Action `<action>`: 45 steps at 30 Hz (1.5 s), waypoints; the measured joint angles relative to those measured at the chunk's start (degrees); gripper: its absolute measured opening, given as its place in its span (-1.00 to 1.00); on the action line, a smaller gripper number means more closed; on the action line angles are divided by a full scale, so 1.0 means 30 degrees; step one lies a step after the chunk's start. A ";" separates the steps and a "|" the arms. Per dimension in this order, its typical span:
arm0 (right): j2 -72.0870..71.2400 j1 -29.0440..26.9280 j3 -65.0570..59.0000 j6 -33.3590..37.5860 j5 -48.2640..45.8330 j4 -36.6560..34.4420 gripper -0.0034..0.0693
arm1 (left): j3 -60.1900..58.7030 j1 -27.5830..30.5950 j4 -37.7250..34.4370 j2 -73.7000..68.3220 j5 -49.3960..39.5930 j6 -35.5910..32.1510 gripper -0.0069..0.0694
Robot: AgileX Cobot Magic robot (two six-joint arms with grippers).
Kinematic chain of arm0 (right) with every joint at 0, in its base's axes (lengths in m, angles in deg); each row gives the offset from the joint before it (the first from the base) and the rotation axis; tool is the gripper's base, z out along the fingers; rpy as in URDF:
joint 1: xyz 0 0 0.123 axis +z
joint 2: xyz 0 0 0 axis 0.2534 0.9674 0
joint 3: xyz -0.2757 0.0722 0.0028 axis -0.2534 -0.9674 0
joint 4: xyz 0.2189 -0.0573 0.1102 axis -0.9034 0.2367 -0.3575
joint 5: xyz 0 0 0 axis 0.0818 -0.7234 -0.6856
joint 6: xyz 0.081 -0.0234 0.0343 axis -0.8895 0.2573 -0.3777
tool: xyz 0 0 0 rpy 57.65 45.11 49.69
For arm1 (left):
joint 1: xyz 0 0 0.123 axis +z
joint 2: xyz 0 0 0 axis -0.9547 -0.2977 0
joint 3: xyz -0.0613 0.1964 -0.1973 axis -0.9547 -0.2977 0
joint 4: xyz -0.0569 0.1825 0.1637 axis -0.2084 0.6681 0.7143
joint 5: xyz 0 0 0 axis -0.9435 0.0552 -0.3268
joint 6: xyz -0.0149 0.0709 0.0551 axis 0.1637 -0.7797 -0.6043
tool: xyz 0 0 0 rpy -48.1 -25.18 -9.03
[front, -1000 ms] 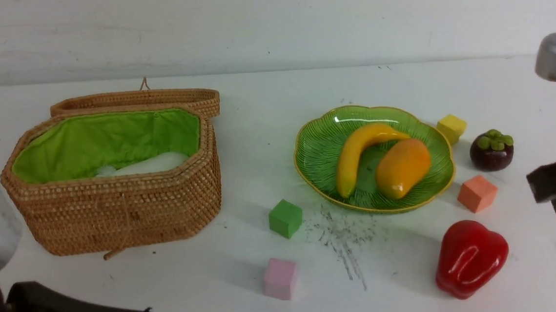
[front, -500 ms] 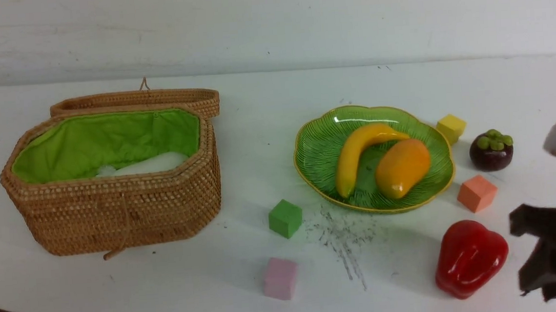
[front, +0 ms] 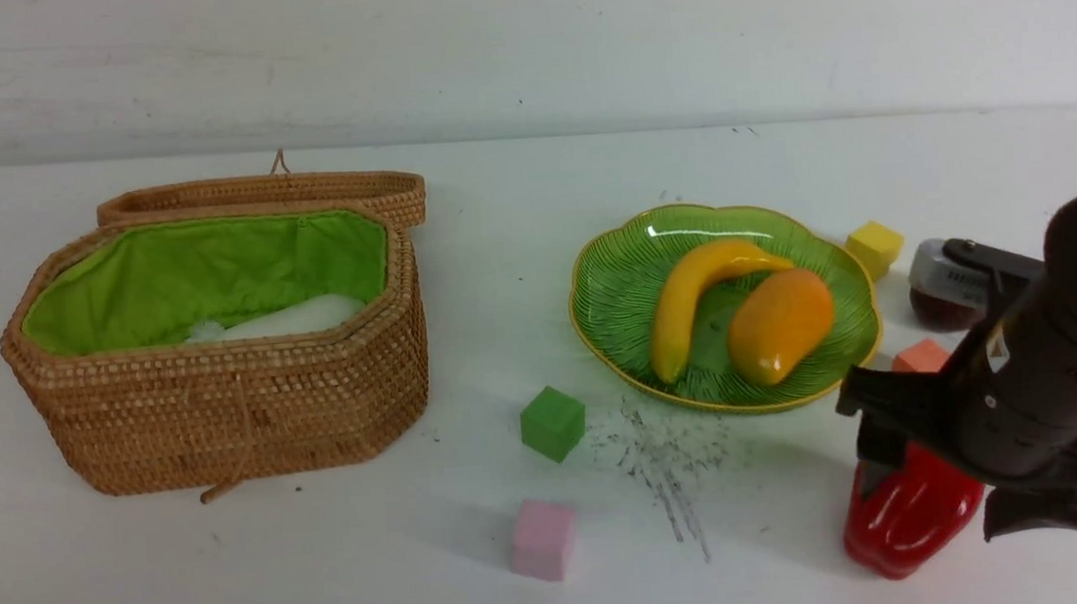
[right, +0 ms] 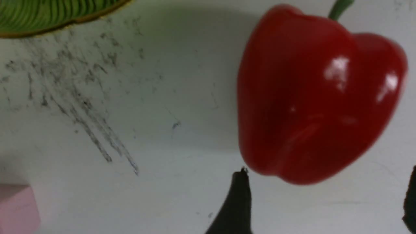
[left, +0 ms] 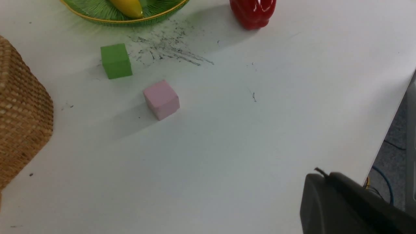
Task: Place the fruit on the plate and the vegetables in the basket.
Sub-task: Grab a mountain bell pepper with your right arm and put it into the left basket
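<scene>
Front view: right arm [front: 1046,371] covers most of the mangosteen [front: 937,314], all but the top of the orange cube [front: 921,357], and the upper half of the bell pepper [front: 906,521]. Radish [front: 298,316] shows only as a white strip above the basket [front: 224,419] wall. Right wrist view is blurred; plate [right: 48,19] and pink cube [right: 16,208] are cut off by the edges.

A: Bench [front: 512,200], left side?
B: One octagonal brown wicker basket [front: 224,409]; white oblong radish [front: 298,315] inside.
A: Right side?
B: One ribbed green glass plate [front: 613,278], holding curved yellow banana [front: 690,301] left of orange-yellow mango [front: 780,323]. One glossy red bell pepper [front: 905,523] nearer the front, right of the plate.
</scene>
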 joint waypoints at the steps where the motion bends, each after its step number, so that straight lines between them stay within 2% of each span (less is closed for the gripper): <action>1: 0.0231 0.0000 0.0047 -0.0025 0.0097 0.0000 0.95 | -0.0109 0.0000 0.0000 0.0000 0.0023 -0.0212 -0.85; 16: 0.3518 -0.0158 0.0214 -0.0106 0.0857 0.0121 0.88 | -0.0494 0.0000 -0.1039 0.0000 0.0278 -0.1505 -0.85; 22: 0.3595 -0.0182 0.0214 -0.0069 0.1296 0.0219 0.73 | -0.0494 0.0000 -0.1104 0.0000 0.0278 -0.1556 -0.85; 26: 0.3618 -0.0215 0.0214 -0.0045 0.1326 0.0297 0.53 | -0.0497 0.0000 -0.1104 0.0000 0.0278 -0.1556 -0.85; 30: 0.3618 -0.0215 0.0214 0.0267 0.1326 0.0341 0.21 | -0.0515 0.0000 -0.1104 0.0000 0.0278 -0.1556 -0.85; 36: 0.3618 -0.0215 0.0214 0.0746 0.1309 0.0361 -0.50 | -0.0515 0.0000 -0.1144 0.0000 0.0278 -0.1556 -0.85; 40: 0.3618 -0.0215 0.0214 0.0826 0.1093 0.0684 -0.74 | -0.0515 0.0000 -0.1200 0.0000 0.0278 -0.1556 -0.85; 45: 0.3499 -0.0215 0.0256 0.0903 -0.0455 0.0827 -0.84 | -0.0515 0.0000 -0.1217 0.0000 0.0278 -0.1556 -0.85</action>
